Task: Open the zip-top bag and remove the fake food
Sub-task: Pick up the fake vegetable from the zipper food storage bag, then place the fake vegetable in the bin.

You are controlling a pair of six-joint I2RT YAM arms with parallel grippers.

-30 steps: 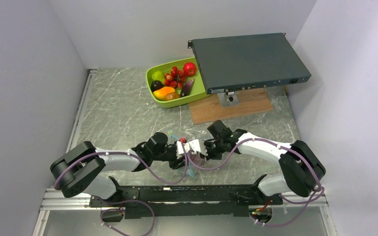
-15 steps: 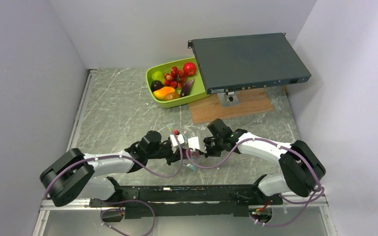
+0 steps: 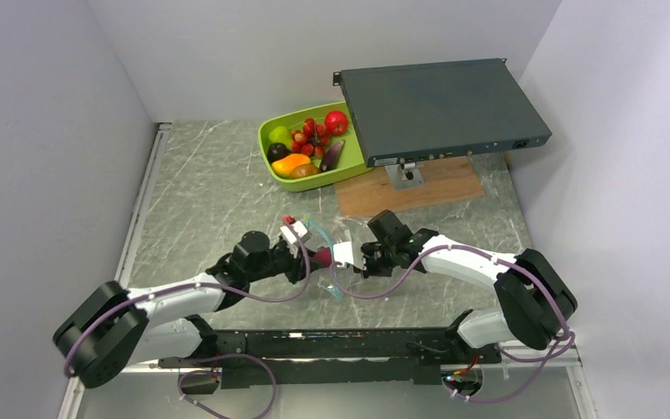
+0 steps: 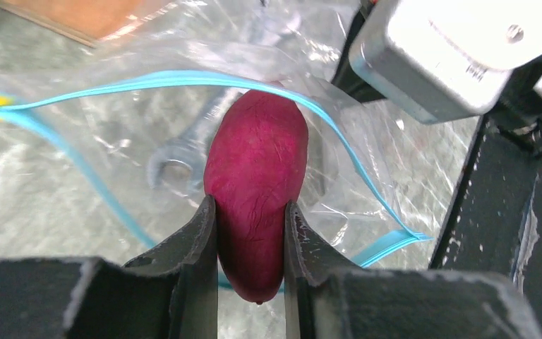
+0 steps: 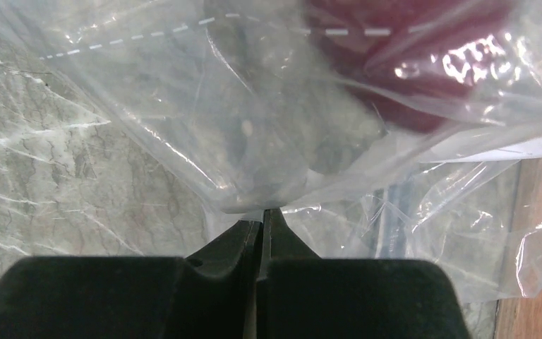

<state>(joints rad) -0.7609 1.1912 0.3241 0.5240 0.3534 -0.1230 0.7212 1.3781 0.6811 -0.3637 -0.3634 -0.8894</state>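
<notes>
— Nearest the arm bases, what is gripped?
— Left gripper (image 4: pixel 250 208) pinches a matte magenta oblong of fake food (image 4: pixel 254 155) at the blue-zipped mouth of the clear, crinkled zip-top bag (image 4: pixel 92 134). Right gripper (image 5: pixel 261 214), fully closed, clamps its film.
— Beyond?
— Steel wrench (image 4: pixel 173 161) seen through the film; farther off, a lime tray (image 3: pixel 265 144) of glossy fruit.

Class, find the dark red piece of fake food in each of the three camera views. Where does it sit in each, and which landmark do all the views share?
Top external: the dark red fake food is just below the picture's centre, between the two arms' tips.
Left wrist: centre, clamped in the left gripper.
Right wrist: top right, blurred, seen through plastic.
Shared landmark: the zip-top bag.
</notes>
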